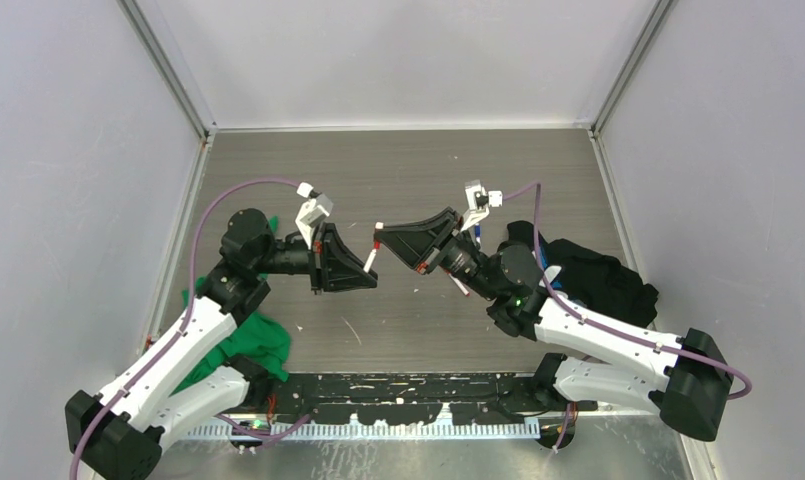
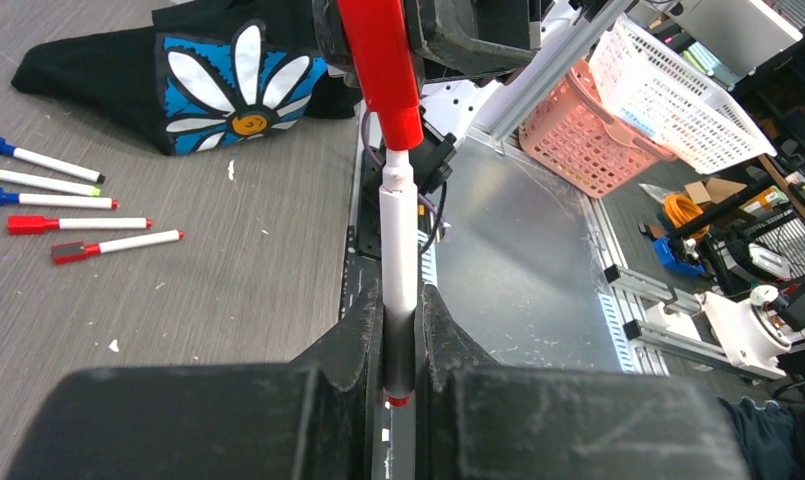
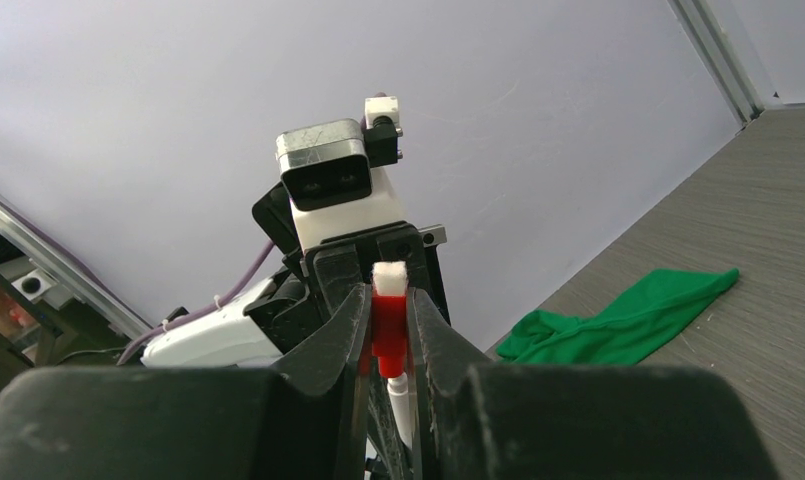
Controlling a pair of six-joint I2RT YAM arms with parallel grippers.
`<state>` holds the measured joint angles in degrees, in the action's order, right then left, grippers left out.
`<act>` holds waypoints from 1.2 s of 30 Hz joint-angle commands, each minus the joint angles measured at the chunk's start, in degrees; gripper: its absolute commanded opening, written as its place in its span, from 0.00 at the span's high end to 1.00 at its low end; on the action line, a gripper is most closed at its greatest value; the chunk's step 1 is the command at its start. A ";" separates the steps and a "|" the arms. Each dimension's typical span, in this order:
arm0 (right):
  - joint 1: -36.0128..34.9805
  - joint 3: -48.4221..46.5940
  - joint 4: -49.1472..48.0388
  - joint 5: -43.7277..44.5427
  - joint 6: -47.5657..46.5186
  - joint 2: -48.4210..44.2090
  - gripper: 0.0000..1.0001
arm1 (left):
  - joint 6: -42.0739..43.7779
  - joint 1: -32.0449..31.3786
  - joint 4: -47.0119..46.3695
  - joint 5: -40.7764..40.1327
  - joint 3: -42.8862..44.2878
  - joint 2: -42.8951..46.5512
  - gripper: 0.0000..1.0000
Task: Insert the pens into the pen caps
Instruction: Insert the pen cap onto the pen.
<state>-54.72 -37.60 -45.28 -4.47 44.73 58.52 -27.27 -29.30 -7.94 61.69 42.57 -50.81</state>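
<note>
L gripper (image 2: 400,312) pinches the pen (image 2: 399,240) low on its barrel, fingers (image 2: 356,335) pressed in on both sides, barrel pointing up & away. R gripper (image 3: 388,305) is clamped on the red cap (image 3: 386,325), felt end poking out past the fingertips. The two meet mid-air over the table (image 1: 398,170) centre: pen nose at the cap's mouth, in line, white neck showing. Five capped pens (image 2: 78,223) lie in a row on the table near a black cloth (image 2: 98,50) w/ daisy print. Green cloth (image 1: 248,340) by L arm.

Held pen (image 2: 399,250) tip at cap (image 2: 383,60) mouth; five pens (image 2: 78,223) near cloth (image 2: 78,60).
</note>
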 commanded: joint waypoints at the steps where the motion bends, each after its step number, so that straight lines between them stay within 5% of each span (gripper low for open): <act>1: -0.64 -0.32 -1.82 -1.89 -1.76 -0.78 0.99 | 1.20 -0.23 -1.02 -0.83 1.82 1.52 1.00; 23: -11.62 6.66 -8.82 9.76 -8.96 3.80 0.99 | -2.95 0.46 -7.33 -2.83 0.07 2.67 1.00; 36: -13.09 6.21 -0.88 7.44 -5.19 3.54 0.99 | -3.46 3.06 -7.40 -7.41 -1.25 4.90 1.00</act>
<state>-64.51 -32.03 -55.61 9.28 37.65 60.75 -29.78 -28.16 -7.81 61.30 39.68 -47.42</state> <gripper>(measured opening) 0.205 0.076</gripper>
